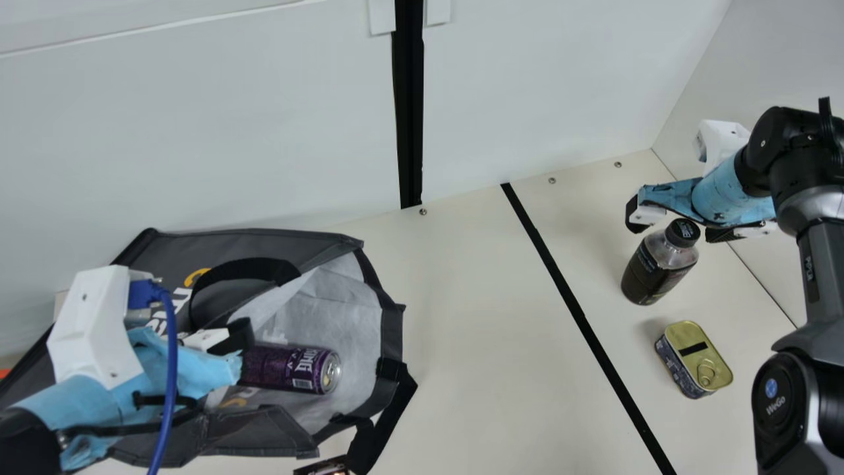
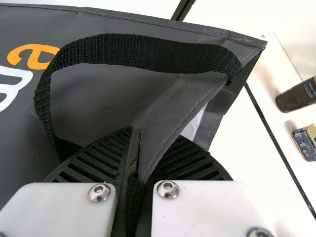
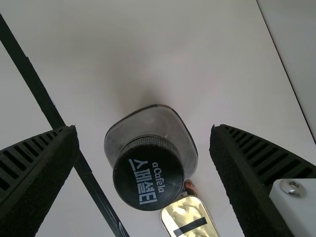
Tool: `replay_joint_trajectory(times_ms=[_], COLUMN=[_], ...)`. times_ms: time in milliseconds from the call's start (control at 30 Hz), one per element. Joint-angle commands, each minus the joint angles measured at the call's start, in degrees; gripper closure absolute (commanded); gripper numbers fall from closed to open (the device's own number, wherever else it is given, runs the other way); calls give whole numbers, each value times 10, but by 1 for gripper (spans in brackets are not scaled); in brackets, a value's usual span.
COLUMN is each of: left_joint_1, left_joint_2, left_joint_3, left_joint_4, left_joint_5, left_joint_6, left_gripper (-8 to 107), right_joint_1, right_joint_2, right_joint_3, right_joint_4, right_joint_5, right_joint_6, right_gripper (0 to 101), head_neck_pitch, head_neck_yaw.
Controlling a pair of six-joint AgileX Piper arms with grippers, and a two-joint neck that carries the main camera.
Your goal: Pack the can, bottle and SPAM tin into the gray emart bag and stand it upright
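One tool (image 2: 156, 132), our left, grips the gray emart bag (image 1: 290, 244); we should centre our open right tool (image 3: 143, 128) around the bottle (image 1: 653, 272), lowering squarely before closing

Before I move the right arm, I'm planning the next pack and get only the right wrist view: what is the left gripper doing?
Observer: The left gripper is shut on a fold of the gray bag, near its black strap.
Operator: Is anything packed yet?
Observer: Yes, the can lies on its side inside, on the pale lining.
Operator: And which way does the opening face?
Observer: In the main view it faces right, toward the side of the table where the bottle stands.
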Motion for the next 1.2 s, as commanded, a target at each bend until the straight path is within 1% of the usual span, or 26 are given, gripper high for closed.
replay_joint_trajectory(times_ms=[0, 267, 733, 767, 933, 1167], left_joint_1=[0, 0, 0, 0, 0, 0], left_joint_2=[0, 0, 0, 0, 0, 0], left_joint_3=[0, 0, 0, 0, 0, 0], left_joint_4=[0, 0, 0, 0, 0, 0], left_joint_5=[0, 0, 0, 0, 0, 0], left_joint_6=[0, 0, 0, 0, 0, 0], left_gripper=[107, 107, 107, 107, 107, 107], right_joint_1=[-1, -2, -7, -8, -11, -12], right_joint_2=[-1, -6, -19, -20, -24, -28], right_joint_3=[2, 8, 23, 24, 26, 14], right_joint_4=[-1, 0, 6, 7, 15, 32], right_joint_5=[0, 2, 4, 4, 3, 5], right_joint_6=[1, 3, 2, 2, -3, -19], right_gripper=[6, 6, 100, 101, 101, 101], head_neck_pitch=[-13, -13, -13, -13, -13, -13], head_neck_yaw=[-1, -1, -1, -1, -1, -1])
